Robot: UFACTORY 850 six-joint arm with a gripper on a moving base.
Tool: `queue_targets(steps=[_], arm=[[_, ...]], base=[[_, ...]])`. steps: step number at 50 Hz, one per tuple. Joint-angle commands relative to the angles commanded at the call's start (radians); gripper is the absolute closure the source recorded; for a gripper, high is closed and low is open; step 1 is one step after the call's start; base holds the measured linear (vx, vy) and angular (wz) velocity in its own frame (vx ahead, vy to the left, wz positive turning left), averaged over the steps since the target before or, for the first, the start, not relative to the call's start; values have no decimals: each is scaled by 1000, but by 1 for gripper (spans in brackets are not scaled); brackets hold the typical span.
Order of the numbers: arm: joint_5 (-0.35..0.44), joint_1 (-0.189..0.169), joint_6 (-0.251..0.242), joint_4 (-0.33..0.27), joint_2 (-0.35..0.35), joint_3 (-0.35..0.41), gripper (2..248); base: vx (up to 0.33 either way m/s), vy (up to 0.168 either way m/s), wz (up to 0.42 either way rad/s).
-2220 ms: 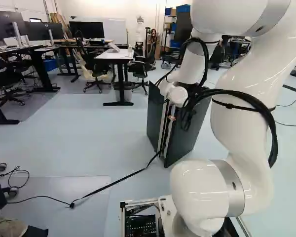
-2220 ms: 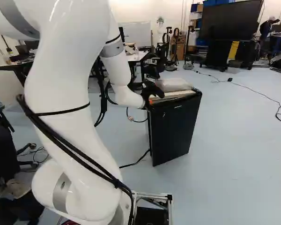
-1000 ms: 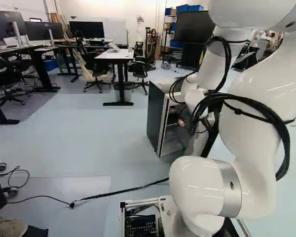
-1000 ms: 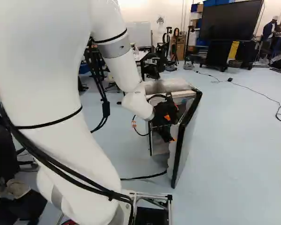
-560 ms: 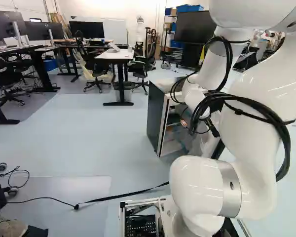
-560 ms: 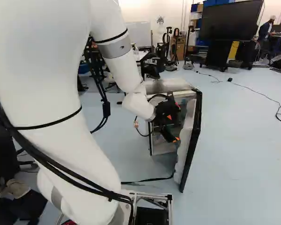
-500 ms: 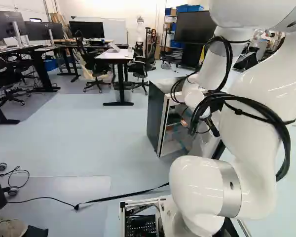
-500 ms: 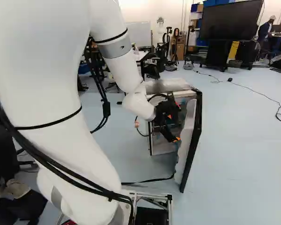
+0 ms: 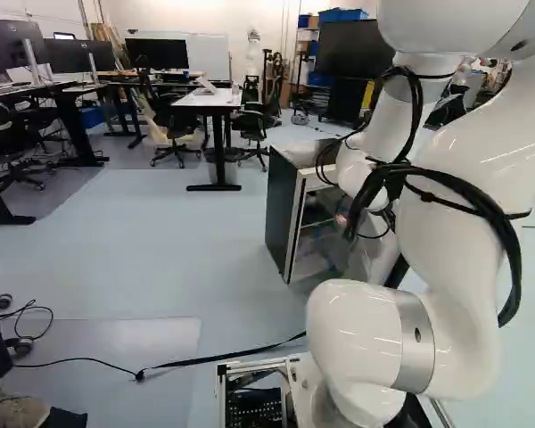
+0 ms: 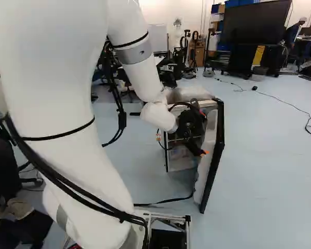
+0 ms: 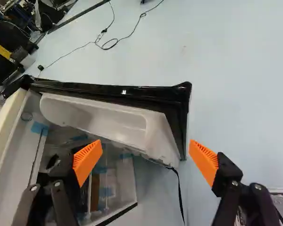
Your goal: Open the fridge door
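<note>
Jaws: standing wide apart, gripping nothing. In the wrist view the orange pads (image 11: pixel 87 162) are facing each other across a broad gap. One finger is lying over the fridge's open interior, the other over the floor (image 11: pixel 245 94) by the door's free edge.

In the right base view the gripper (image 10: pixel 203 132) is reaching into the opening, between the cabinet and the door's inner face. Whether either finger is touching the door I cannot tell.

Door (image 10: pixel 216 150): standing well open, swinging out from the fridge's right side toward the near side. Its inner face is turning left, toward the gripper. The white door bin (image 11: pixel 108 120) is showing ahead of the jaws, and the door's black-framed corner is lying ahead of the gap between them.

Fridge (image 9: pixel 282 214): standing upright on the floor, its interior shelves showing. Strips of blue tape (image 11: pixel 106 190) are sticking inside. A dark cable (image 9: pixel 205 355) is running along the floor on the near side.

The white arm (image 10: pixel 52 104) is rising left of the fridge in the right base view, its forearm sloping down to the opening.

Farther off: a white worktop (image 9: pixel 205 100) is standing left of the fridge, with an office chair (image 9: pixel 251 125) beside it; a large dark screen (image 10: pixel 254 23) is standing at the far right in the right base view.
</note>
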State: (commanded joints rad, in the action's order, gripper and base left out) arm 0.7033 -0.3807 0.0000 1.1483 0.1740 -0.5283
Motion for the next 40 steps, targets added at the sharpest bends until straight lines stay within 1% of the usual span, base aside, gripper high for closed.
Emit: queue_targets(steps=[24, 40], arm=[[1, -100, 0, -14, 49, -59, 3], [1, -167, 0, 15, 82, -99, 3]], base=[[0, 0, 0], [0, 0, 0]])
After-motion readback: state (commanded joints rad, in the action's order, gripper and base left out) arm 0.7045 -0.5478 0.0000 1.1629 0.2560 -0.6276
